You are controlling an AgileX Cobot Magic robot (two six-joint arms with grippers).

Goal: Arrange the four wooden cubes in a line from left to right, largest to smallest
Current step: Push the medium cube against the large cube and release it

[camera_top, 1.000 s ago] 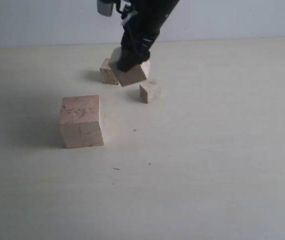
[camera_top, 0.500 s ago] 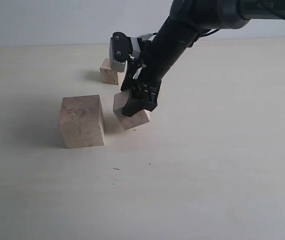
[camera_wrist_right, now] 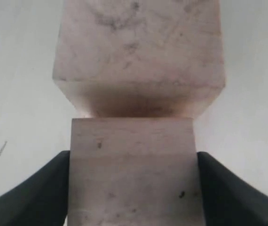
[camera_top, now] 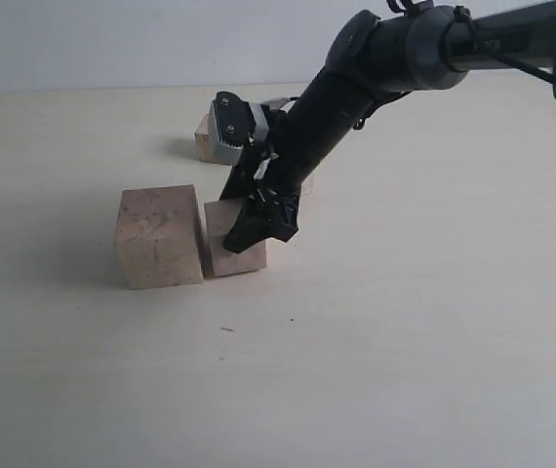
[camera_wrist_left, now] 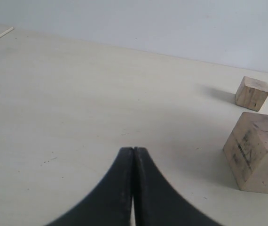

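The largest wooden cube (camera_top: 158, 236) stands on the table at left. Right beside it sits a mid-sized cube (camera_top: 231, 255), its base on the table, with my right gripper (camera_top: 257, 224) shut on it. In the right wrist view the black fingers (camera_wrist_right: 47, 181) clamp this cube (camera_wrist_right: 131, 165), and a narrow gap parts it from the largest cube (camera_wrist_right: 138, 52). A smaller cube (camera_top: 208, 142) stands at the back, partly behind the arm. The fourth cube is hidden by the arm. My left gripper (camera_wrist_left: 133, 150) is shut and empty, and it faces the largest cube (camera_wrist_left: 258, 153) and a small one (camera_wrist_left: 251, 92).
The right arm (camera_top: 356, 88) slants down from the upper right across the back of the table. The pale tabletop (camera_top: 405, 341) runs wide to the front and right. A light wall (camera_top: 83, 39) stands behind the table.
My right gripper has carried the mid-sized cube from the back, down and forward, and brought it close to the largest cube's right side. The largest cube has not moved.
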